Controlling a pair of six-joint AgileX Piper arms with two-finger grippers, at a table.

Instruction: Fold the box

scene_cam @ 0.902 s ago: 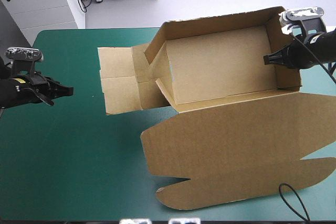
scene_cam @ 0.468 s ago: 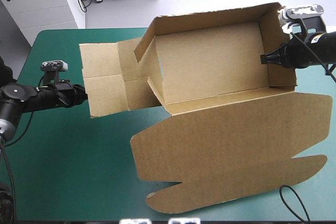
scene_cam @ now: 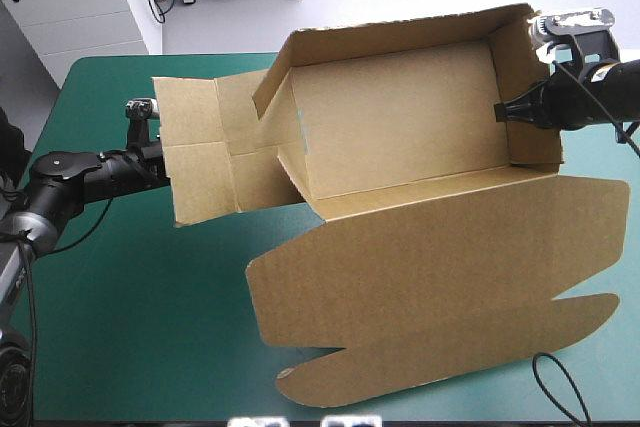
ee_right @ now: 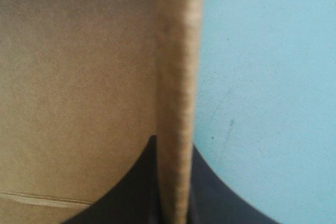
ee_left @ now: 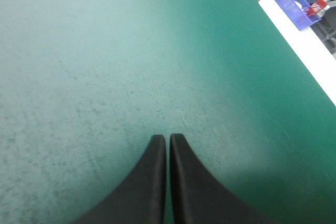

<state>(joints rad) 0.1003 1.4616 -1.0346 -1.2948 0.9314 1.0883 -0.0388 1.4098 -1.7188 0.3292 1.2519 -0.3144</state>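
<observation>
Brown cardboard box (scene_cam: pixel 400 137), a cut sheet with walls raised, has its right end wall pinched between the black fins of the right gripper (ee_right: pixel 173 150), which clamp the board's upright edge; the left gripper (ee_left: pixel 168 139) has its fins pressed together on nothing, over the bare teal-green table cover (ee_left: pixel 105 51), at the outer edge of the box's spread left flaps; the box is held up over the centre-right of the table, its wide lid flat toward the near edge.
</observation>
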